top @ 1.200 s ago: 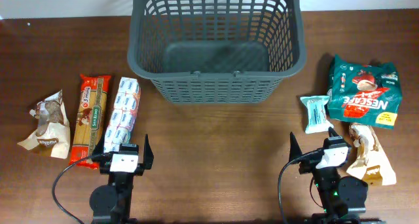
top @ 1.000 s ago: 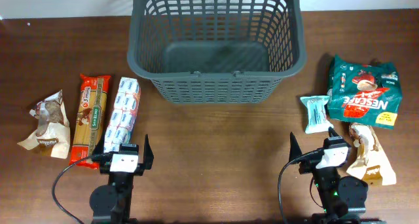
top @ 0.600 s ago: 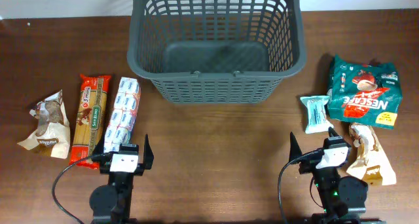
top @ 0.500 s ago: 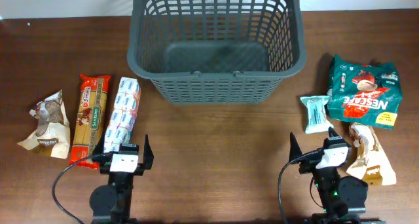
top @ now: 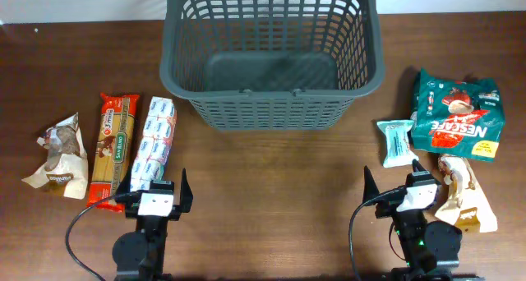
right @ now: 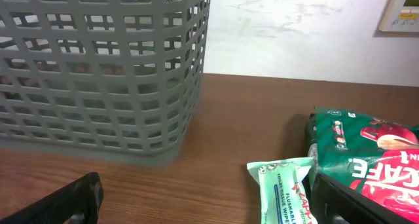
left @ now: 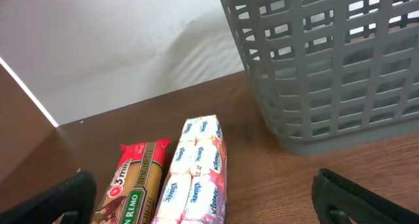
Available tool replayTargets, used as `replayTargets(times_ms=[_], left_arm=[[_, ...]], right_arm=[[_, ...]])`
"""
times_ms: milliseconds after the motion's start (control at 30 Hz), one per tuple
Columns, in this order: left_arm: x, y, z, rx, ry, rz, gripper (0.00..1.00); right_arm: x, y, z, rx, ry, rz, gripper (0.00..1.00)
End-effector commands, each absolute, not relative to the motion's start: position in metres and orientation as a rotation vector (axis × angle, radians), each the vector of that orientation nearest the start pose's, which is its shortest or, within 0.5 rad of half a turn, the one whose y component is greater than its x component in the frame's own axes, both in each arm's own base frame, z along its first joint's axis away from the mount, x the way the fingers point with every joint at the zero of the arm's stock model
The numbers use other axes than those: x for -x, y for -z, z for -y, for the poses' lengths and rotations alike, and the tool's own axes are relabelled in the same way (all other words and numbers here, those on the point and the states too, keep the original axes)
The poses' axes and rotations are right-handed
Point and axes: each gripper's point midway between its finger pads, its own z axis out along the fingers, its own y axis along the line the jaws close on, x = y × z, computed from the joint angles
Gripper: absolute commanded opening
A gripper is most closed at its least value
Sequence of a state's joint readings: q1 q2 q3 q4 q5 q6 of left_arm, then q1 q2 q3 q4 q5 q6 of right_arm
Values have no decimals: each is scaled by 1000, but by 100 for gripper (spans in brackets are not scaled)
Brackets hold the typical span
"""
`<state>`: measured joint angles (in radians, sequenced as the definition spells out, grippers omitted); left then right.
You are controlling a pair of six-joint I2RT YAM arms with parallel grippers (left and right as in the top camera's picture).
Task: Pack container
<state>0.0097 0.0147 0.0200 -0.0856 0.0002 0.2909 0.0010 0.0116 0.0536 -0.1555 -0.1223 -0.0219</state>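
The dark grey lattice basket [top: 274,108] stands empty at the far middle of the table; it also shows in the left wrist view [left: 327,60] and the right wrist view [right: 98,73]. At the left lie a brown snack bag [top: 59,156], a pasta packet [top: 113,148] and a tissue pack [top: 154,143]. At the right lie a green coffee bag [top: 456,115], a wipes packet [top: 397,141] and a beige packet [top: 465,192]. My left gripper [top: 156,188] is open and empty near the front edge. My right gripper [top: 393,181] is open and empty beside the wipes packet.
A white wall rises behind the table. Bare brown table [top: 271,199] lies between the two grippers and in front of the basket.
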Motion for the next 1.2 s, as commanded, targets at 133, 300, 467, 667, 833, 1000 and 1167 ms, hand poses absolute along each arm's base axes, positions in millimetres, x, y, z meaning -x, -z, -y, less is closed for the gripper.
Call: replayTargets(times_ms=[133, 300, 467, 667, 833, 1000, 1167], left_arm=[[-246, -157, -2, -229, -220, -1636, 99], [-246, -160, -2, -229, -220, -1627, 99], [-246, -157, -1, -231, -216, -1638, 99], [-242, -168, 2, -196, -147, -1659, 99], [-235, -193, -3, -143, -130, -1791, 99], [-261, -242, -15, -105, -183, -1876, 99], [-312, -270, -29, -78, -191, -2004, 99]], right_arm=[[-241, -157, -24, 111, -106, -1679, 99], [-241, -157, -24, 111, -106, -1679, 99], [-242, -157, -18, 88, -80, -1680, 99], [-238, -160, -33, 152, -153, -1684, 99], [-228, -180, -32, 144, -155, -1761, 99], [-226, -239, 1, 106, 92, -1845, 99], [-230, -292, 37, 25, 328, -2028, 99]])
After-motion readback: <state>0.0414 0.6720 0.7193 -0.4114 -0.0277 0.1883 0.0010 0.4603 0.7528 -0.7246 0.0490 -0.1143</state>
